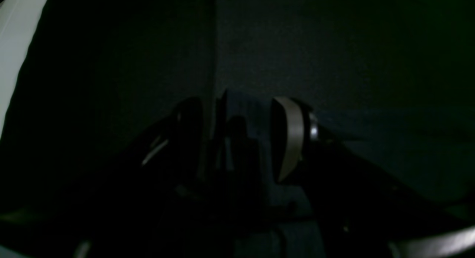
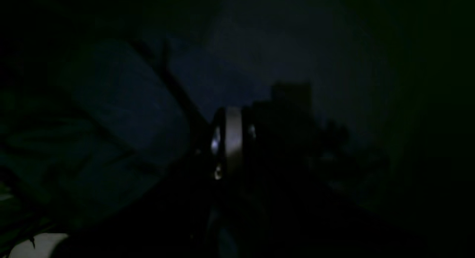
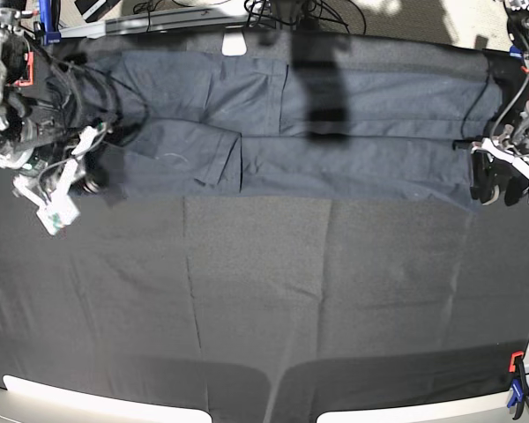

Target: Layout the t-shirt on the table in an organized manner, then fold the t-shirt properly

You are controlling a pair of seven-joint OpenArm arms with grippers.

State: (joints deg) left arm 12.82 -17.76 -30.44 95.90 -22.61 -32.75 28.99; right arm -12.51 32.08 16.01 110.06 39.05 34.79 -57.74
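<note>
T-shirt (image 3: pixel 335 132) spread long across table (image 3: pixel 264 300) — left tool (image 3: pixel 498 187) agape.

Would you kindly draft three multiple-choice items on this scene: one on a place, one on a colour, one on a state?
1. Where does the t-shirt lie on the table?
A. along the far edge
B. in the middle
C. at the near edge

2. What colour is the clamp at the near corner on the base view's right?
A. green
B. red and blue
C. yellow

3. How does the left claw stand?
A. shut on the t-shirt
B. open
C. out of view

Answers: 1 A, the near cloth shows bare; 2 B, red top above a blue body; 3 B, its fingers stand apart by the t-shirt's end.
</note>
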